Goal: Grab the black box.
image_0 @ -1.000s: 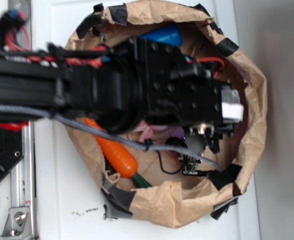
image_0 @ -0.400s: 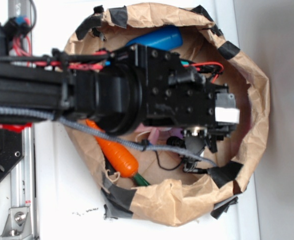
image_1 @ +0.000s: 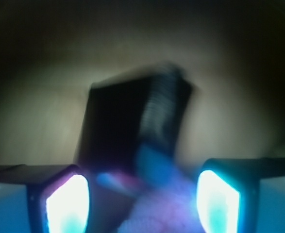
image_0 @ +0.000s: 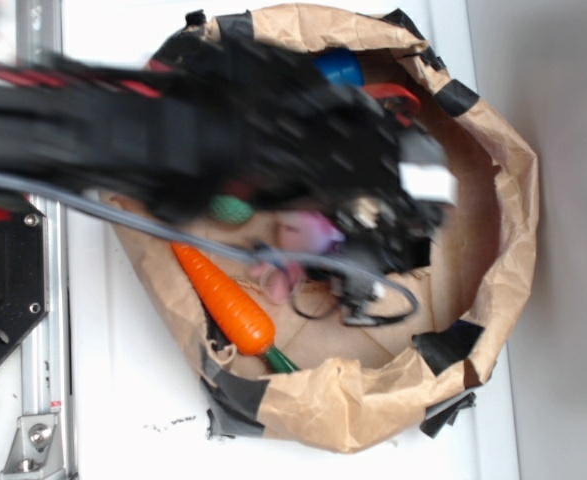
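Two views, both blurry. Exterior: robot arm (image_0: 173, 135) is a dark smear from left edge across upper centre, reaching into a brown paper bag (image_0: 503, 200) w/ black tape patches (image_0: 448, 345) on its rim. Bag sits on a white table (image_0: 113, 400). Inside bag: orange carrot (image_0: 228, 300) at lower left, pink plush (image_0: 308, 230) near centre, green item (image_0: 231, 209) just left of it, blue item (image_0: 341, 68) at top partly under the arm. Gripper end is a dark blur here; jaws can't be read from this view.

Wrist cam: gripper (image_1: 142, 194) w/ fingers (image_1: 67, 201) well apart, at lower left and lower right of frame, nothing between them. Black box (image_1: 132, 126) sits frame centre, tilted, above the gap between fingers, not touched. Pinkish-purple blur at bottom centre, below box.
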Motion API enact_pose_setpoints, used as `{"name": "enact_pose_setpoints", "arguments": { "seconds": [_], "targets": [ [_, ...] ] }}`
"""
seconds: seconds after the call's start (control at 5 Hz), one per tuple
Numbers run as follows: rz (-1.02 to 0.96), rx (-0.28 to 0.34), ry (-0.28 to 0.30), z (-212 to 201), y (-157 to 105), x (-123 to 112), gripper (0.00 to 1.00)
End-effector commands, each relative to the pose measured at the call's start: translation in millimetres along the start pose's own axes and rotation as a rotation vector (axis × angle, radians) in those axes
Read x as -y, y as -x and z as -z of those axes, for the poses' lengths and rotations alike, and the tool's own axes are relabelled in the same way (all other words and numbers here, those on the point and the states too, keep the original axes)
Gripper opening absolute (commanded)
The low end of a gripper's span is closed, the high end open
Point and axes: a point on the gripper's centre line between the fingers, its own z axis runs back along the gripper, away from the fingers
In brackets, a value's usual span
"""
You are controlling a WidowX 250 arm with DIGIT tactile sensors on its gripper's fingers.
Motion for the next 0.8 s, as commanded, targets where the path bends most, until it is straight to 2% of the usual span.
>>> {"name": "enact_pose_setpoints", "arguments": {
  "seconds": [0.0, 0.2, 0.4, 0.6],
  "targets": [
    [-0.099, 0.011, 0.096, -79.3, 29.7, -11.8, 0.0],
    [-0.1, 0.001, 0.083, -84.3, 22.7, -6.3, 0.0],
    [-0.09, -0.006, 0.043, -61.3, 8.7, -5.7, 1.0],
    [-0.04, 0.023, -0.009, -22.4, -17.4, 9.7, 1.0]
  ]
}}
